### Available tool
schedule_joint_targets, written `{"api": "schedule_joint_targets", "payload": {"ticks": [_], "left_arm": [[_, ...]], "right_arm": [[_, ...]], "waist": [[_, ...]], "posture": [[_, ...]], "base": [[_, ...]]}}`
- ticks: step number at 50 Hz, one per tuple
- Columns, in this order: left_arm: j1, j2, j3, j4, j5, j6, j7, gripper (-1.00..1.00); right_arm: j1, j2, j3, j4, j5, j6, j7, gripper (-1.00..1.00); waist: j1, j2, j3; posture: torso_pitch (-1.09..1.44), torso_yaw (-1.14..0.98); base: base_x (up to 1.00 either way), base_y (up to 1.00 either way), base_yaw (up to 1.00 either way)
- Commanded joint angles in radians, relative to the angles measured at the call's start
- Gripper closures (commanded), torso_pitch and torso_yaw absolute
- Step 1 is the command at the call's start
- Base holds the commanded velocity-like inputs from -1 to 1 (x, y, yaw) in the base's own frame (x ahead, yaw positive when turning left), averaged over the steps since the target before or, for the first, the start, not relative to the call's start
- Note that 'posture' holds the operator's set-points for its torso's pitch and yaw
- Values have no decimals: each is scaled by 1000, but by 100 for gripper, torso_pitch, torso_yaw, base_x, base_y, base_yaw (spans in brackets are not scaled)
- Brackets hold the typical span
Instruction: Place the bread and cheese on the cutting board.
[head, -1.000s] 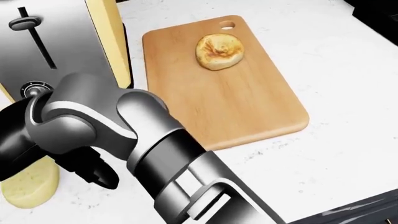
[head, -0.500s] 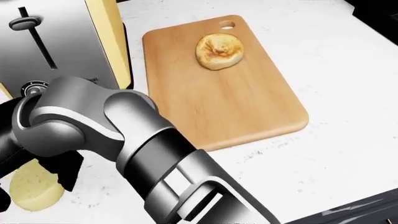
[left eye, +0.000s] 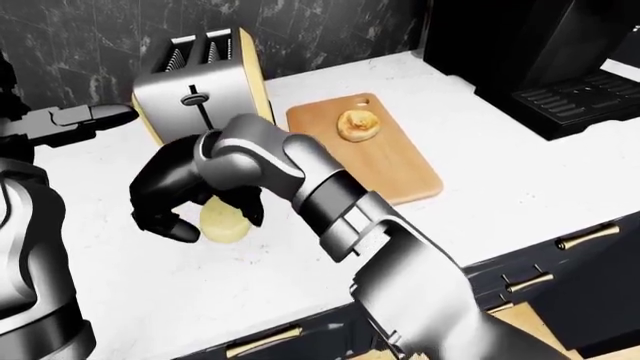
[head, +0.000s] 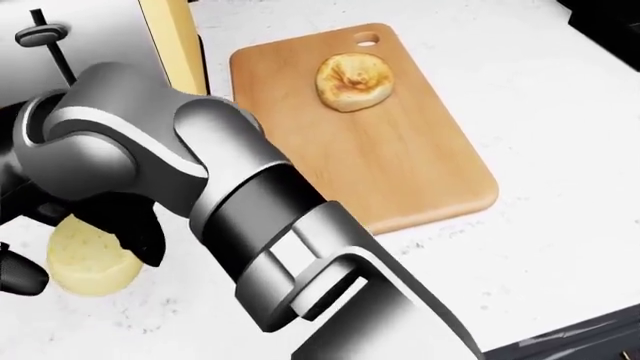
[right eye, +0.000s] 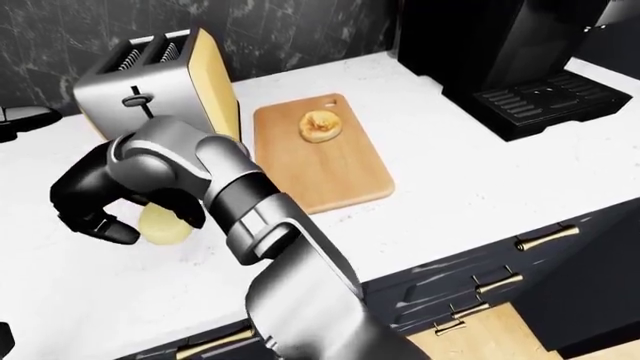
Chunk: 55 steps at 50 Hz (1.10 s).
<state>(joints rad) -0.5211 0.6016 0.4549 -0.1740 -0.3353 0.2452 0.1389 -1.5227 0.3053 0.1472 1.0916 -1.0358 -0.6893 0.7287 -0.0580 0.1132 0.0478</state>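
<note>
A round toasted bread (head: 353, 81) lies near the top end of the wooden cutting board (head: 390, 172). My right arm reaches across to the left of the board. Its hand, the right gripper (left eye: 205, 217), has black fingers (left eye: 165, 221) curled round a pale yellow round of cheese (head: 88, 261), with the thumb over its right side. The cheese sits just below the toaster, left of the board and apart from it. My left gripper (left eye: 95, 114) hangs at the left edge of the left-eye view with fingers stretched out and nothing in it.
A steel toaster (left eye: 195, 82) with yellow sides stands right behind my right hand, close to the board's left edge. A black coffee machine (right eye: 500, 60) stands at the right. The white counter's edge (right eye: 430, 251) runs along the bottom, with dark drawers below.
My right hand has closed round the cheese. Hand and cheese have shifted up and a little right in the head view, toward the toaster. Bread and board are unmoved.
</note>
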Motion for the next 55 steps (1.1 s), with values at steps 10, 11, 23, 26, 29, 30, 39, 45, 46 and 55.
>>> {"api": "schedule_joint_targets", "payload": {"ticks": [10, 11, 23, 26, 29, 30, 39, 45, 46, 55], "left_arm": [[-31, 22, 15, -28, 4, -22, 3, -100], [-30, 22, 15, -30, 4, -21, 3, -100], [-35, 17, 9, -24, 11, -25, 2, -100], [-34, 16, 8, -24, 12, -26, 1, -100], [-38, 16, 6, -25, 13, -23, 1, -100], [-38, 16, 6, -26, 13, -23, 1, -100], [-41, 17, 5, -29, 15, -19, -1, -100], [-42, 16, 4, -31, 17, -17, -1, -100], [-43, 17, 4, -32, 16, -15, -1, -100], [-51, 20, 2, -27, 16, -13, -1, -100]], "right_arm": [[-10, -81, -16, -59, 82, -11, 26, 100], [-3, -85, -15, -69, 86, -8, 35, 100], [42, -194, -29, -116, 119, -34, 100, 100], [41, -227, -40, -120, 130, -36, 114, 100], [41, -262, -50, -124, 141, -39, 127, 100], [39, -273, -52, -122, 144, -42, 129, 100], [36, -362, -76, -127, 174, -54, 158, 100], [34, -416, -85, -117, 178, -63, 165, 100], [33, -424, -85, -110, 176, -67, 162, 100], [-32, -464, -86, 10, 136, -89, 78, 100]], "waist": [[1, 8, -24], [1, 8, -24], [3, -3, -23], [3, -5, -24], [4, -8, -23], [4, -9, -23], [5, -17, -21], [7, -22, -21], [8, -23, -21], [10, -26, -20]], "posture": [[0, 0], [0, 0], [0, 0], [0, 0], [0, 0], [0, 0], [0, 0], [0, 0], [0, 0], [0, 0]], "base": [[0, 0, 0], [0, 0, 0], [0, 0, 0], [0, 0, 0], [0, 0, 0], [0, 0, 0], [0, 0, 0], [0, 0, 0], [0, 0, 0], [0, 0, 0]]}}
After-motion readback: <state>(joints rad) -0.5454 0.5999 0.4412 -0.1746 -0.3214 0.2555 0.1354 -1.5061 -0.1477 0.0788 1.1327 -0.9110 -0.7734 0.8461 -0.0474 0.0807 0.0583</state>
